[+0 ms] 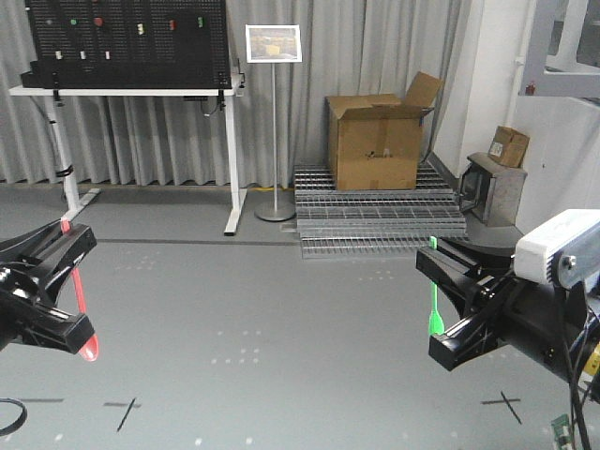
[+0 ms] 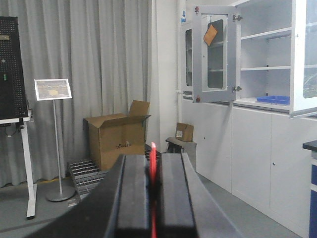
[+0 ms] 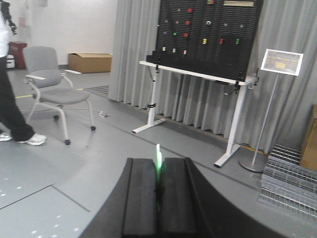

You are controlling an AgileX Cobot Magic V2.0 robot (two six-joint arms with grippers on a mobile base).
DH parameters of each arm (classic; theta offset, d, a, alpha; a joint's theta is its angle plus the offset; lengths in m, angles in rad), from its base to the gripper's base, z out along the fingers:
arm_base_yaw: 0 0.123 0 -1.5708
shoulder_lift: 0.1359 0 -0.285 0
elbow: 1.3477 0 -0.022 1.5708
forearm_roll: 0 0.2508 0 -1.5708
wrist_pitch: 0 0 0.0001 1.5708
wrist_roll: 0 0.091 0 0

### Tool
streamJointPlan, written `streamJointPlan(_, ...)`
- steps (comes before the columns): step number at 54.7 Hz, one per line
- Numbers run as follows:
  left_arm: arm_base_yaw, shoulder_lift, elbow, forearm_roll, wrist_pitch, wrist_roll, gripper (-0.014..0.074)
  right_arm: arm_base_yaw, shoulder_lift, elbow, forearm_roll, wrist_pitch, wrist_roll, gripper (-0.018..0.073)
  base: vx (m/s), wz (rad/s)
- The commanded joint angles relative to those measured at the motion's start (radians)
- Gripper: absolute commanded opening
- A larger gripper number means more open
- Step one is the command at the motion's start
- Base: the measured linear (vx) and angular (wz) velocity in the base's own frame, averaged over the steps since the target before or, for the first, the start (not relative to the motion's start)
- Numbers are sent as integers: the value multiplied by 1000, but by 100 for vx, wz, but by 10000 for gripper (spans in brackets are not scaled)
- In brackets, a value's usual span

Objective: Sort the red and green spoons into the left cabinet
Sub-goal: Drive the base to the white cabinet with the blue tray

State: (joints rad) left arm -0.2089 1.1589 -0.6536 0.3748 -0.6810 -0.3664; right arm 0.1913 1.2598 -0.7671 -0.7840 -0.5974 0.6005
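L gripper (image 1: 82, 283), lower left, clamps red spoon (image 1: 88, 349), bowl down. R gripper (image 1: 434, 306), lower right, clamps green spoon (image 1: 436, 323). Left cabinet (image 2: 252, 134), glass door open, at right of the left wrist view.

Vertical red spoon (image 1: 81, 291), vertical green spoon (image 1: 434, 302)

Front and both wrist cameras face outward, sharing the sign stand (image 1: 273, 43).

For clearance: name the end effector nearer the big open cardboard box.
Right. The right end effector, holding the green spoon, is in front of the big cardboard box, slightly right; the left end effector is far to its left.
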Motion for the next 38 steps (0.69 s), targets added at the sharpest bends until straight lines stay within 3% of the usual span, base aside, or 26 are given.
streamJointPlan(1,-1,-23,-28,-20,-67,-6,182,-1,-28,-30,27,-61,-3,-9,67,-11)
streamJointPlan(38,-1,-22,-28,-20,-66,-6,182,-1,-24,-30,27,-61,-3,-9,65,1)
